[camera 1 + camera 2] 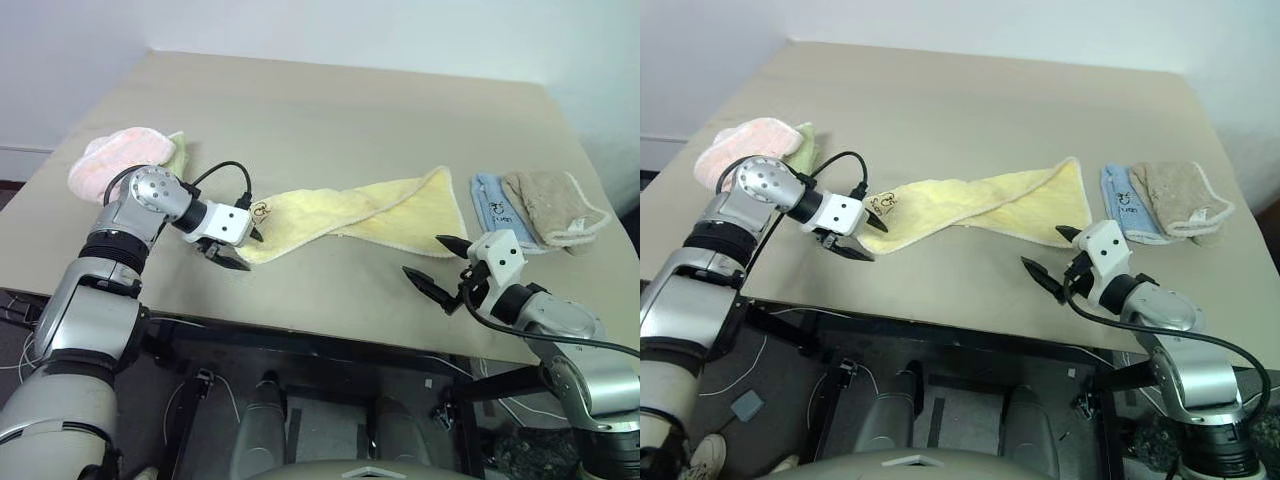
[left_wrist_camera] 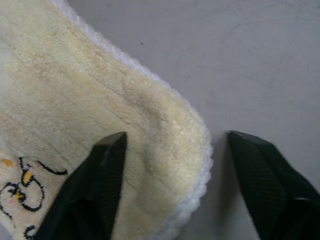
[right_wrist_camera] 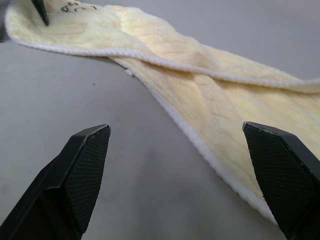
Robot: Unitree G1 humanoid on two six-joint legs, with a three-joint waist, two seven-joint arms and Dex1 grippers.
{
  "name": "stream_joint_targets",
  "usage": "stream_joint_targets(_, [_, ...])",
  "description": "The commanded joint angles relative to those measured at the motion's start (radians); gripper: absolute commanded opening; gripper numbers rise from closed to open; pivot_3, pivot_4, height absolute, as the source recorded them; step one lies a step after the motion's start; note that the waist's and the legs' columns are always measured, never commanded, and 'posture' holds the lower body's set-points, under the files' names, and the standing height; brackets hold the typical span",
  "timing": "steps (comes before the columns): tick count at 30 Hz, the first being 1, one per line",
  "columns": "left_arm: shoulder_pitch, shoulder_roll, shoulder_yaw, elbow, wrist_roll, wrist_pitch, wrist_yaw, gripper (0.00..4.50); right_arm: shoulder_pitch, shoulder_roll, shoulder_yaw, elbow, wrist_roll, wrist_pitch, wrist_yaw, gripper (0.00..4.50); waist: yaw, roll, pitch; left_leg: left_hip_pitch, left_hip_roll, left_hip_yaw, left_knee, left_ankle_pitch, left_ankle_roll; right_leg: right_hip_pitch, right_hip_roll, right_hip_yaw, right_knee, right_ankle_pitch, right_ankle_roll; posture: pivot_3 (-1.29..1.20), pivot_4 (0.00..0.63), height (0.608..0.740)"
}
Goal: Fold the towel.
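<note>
The towel (image 1: pixel 365 215) lies on the table (image 1: pixel 330 110) as a long, twisted strip, stretched from the left pincer across toward the right, where its wider end fans out just short of a light-blue cloth (image 1: pixel 492 205) and a beige cloth (image 1: pixel 552 205) lying side by side. Its whitish edging runs along the border, and a small dark embroidered mark (image 1: pixel 262 210) sits at the narrow left end. The left pincer (image 1: pixel 240 250) is angled down at that end with its fingers spread around the corner: in the left wrist view one finger (image 2: pixel 95 185) rests on the cloth beside the mark, the other stands over bare table just past the edge, and the fingers have not pressed together on the cloth. The right pincer (image 1: pixel 440 265) is held near the table's front edge, just in front of the towel's wide end, its fingers spread wide and holding nothing; in the right wrist view the towel's border passes between them farther out. A pink towel (image 1: pixel 110 160) lies bunched at the table's left side, behind the left arm, with a bit of greenish cloth beside it.
</note>
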Motion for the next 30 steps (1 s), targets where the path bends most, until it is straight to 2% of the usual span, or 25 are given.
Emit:
stream_joint_targets(1, [-0.021,-0.004,0.02,0.007,-0.004,-0.019,0.012,1.98,0.01,0.005,-0.024,-0.047,0.019,-0.002,-0.006,4.5,0.0,0.0,0.0,0.0,0.0,0.0,0.0,0.0,0.0,0.0,0.0,0.0,0.0,0.0,0.0,0.0,0.15,0.728])
stream_joint_targets(7, [-0.006,-0.002,0.037,0.013,-0.011,-0.02,0.049,0.02,0.004,0.006,-0.013,-0.048,0.02,0.002,-0.006,4.5,-0.004,0.0,0.0,0.0,0.0,0.0,0.0,0.0,0.0,0.0,0.0,0.0,0.001,0.0,0.0,0.0,0.15,0.728])
stream_joint_targets(11, [0.016,0.012,0.049,-0.001,-0.017,-0.019,0.053,0.02,-0.012,0.004,-0.003,-0.04,0.018,0.004,-0.002,4.5,-0.005,0.0,0.0,0.0,0.0,0.0,0.0,0.0,0.001,0.0,0.0,0.0,0.0,0.0,0.0,0.0,0.15,0.728])
stream_joint_targets(15, [0.051,0.036,0.091,-0.069,-0.088,0.046,-0.01,0.02,-0.027,-0.01,-0.01,-0.037,0.01,0.0,0.003,4.5,-0.005,0.0,0.0,0.0,0.0,0.0,0.0,0.001,0.001,-0.001,0.0,0.0,0.001,0.0,0.001,0.0,0.15,0.728])
stream_joint_targets(17, [0.102,0.097,0.068,-0.185,-0.182,0.182,-0.057,0.02,-0.058,-0.035,-0.002,-0.012,-0.031,-0.019,0.003,4.5,-0.007,0.0,0.0,0.0,0.0,0.0,0.0,0.001,0.001,-0.001,0.0,0.0,0.001,0.0,0.001,0.0,0.15,0.728])
stream_joint_targets(19, [0.159,0.172,0.033,-0.306,-0.266,0.304,-0.073,0.02,-0.097,-0.073,0.04,0.033,-0.118,-0.079,0.009,4.5,-0.012,0.0,0.0,0.0,0.0,0.0,0.0,0.001,0.001,-0.001,0.0,0.001,0.001,0.0,0.001,0.0,0.15,0.728])
stream_joint_targets(22, [0.224,0.26,0.002,-0.417,-0.32,0.397,-0.073,0.02,-0.167,-0.111,0.108,0.134,-0.242,-0.192,0.007,4.5,-0.017,0.0,0.0,0.002,0.0,0.0,-0.001,0.001,0.0,0.0,0.0,0.001,0.002,0.0,0.001,0.0,0.15,0.728])
stream_joint_targets(30, [0.3,0.337,0.068,-0.493,-0.336,0.502,-0.073,0.02,-0.414,-0.157,0.268,0.515,-0.564,-0.539,-0.059,4.5,-0.012,0.001,0.0,0.003,0.001,0.005,-0.001,0.001,0.0,-0.003,0.0,0.001,0.001,0.001,-0.001,0.0,0.15,0.728])
